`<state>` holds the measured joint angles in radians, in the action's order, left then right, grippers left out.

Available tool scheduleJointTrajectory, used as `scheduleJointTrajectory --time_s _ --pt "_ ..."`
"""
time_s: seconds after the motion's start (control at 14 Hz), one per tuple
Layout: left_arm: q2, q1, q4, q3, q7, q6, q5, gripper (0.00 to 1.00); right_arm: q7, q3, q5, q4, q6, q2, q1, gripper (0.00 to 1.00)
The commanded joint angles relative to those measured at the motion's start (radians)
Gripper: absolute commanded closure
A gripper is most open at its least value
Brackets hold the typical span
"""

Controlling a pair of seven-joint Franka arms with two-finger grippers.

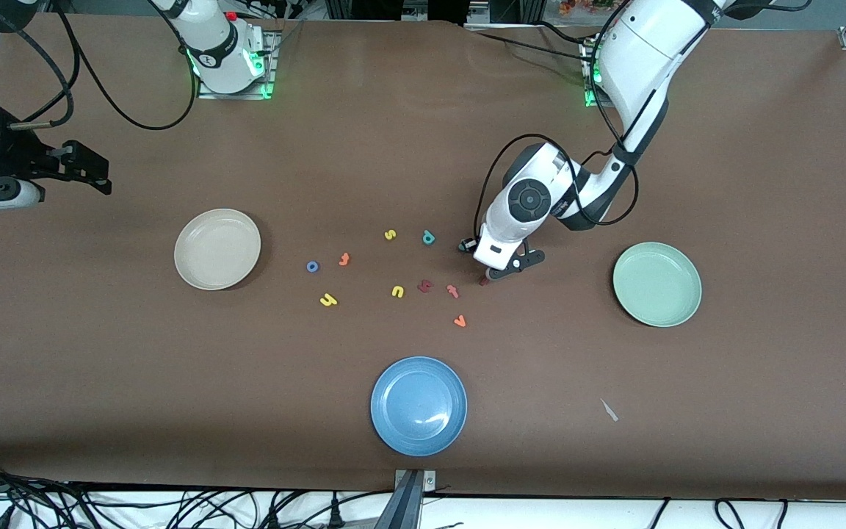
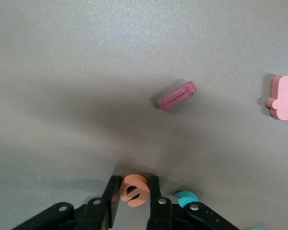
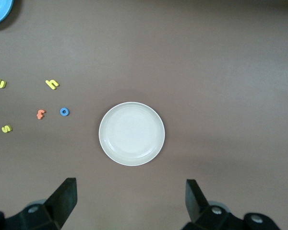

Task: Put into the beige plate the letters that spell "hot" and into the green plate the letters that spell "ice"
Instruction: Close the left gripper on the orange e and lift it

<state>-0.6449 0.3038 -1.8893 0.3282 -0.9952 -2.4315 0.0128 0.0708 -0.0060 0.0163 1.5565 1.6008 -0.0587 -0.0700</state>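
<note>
My left gripper (image 1: 500,270) is low on the table among the letters, shut on the orange "e" (image 2: 134,190), which its fingers (image 2: 155,199) touch on both sides. The teal "c" (image 2: 186,197) lies right beside that gripper. The dark red "i" (image 2: 177,96) lies on the table a little apart from the gripper. The yellow "h" (image 1: 328,300), blue "o" (image 1: 312,267) and orange "t" (image 1: 344,258) lie near the empty beige plate (image 1: 217,248). The green plate (image 1: 656,283) is empty too. My right gripper (image 1: 89,167) waits open, high over the table.
Other letters lie scattered: yellow "s" (image 1: 390,235), teal "p" (image 1: 428,237), yellow "u" (image 1: 397,292), a wider dark red letter (image 1: 425,286), a pinkish "t" (image 1: 453,291) and another orange letter (image 1: 460,320). A blue plate (image 1: 418,405) sits nearest the front camera.
</note>
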Motion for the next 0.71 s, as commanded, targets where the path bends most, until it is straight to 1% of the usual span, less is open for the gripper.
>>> scheduleJointTrajectory --time_s 0.0,0.14,0.21,0.29,0.43,0.64 --pt "-0.012 0.020 0.001 -0.011 -0.005 0.005 -0.019 0.86 0.000 -0.002 0.005 -0.016 -0.015 -0.004 0.009 0.00" --pt "-0.006 0.014 0.004 -0.014 -0.003 0.009 0.008 0.88 -0.003 -0.002 0.005 -0.016 -0.015 -0.004 0.009 0.00" --pt "0.014 0.003 0.010 -0.014 -0.003 0.020 0.030 0.90 -0.003 0.000 0.004 -0.016 -0.007 -0.006 0.009 0.00" --pt "0.042 -0.008 0.027 -0.014 0.001 0.069 0.033 0.91 -0.003 0.000 0.002 -0.016 -0.002 -0.022 0.009 0.00" --pt "0.088 -0.046 0.108 -0.012 0.010 0.222 0.035 0.91 0.003 -0.002 -0.003 -0.012 -0.013 -0.029 0.009 0.00" --pt "0.136 -0.135 0.212 -0.012 0.087 0.409 0.035 0.91 0.007 0.000 -0.022 -0.015 -0.006 -0.032 0.009 0.00"
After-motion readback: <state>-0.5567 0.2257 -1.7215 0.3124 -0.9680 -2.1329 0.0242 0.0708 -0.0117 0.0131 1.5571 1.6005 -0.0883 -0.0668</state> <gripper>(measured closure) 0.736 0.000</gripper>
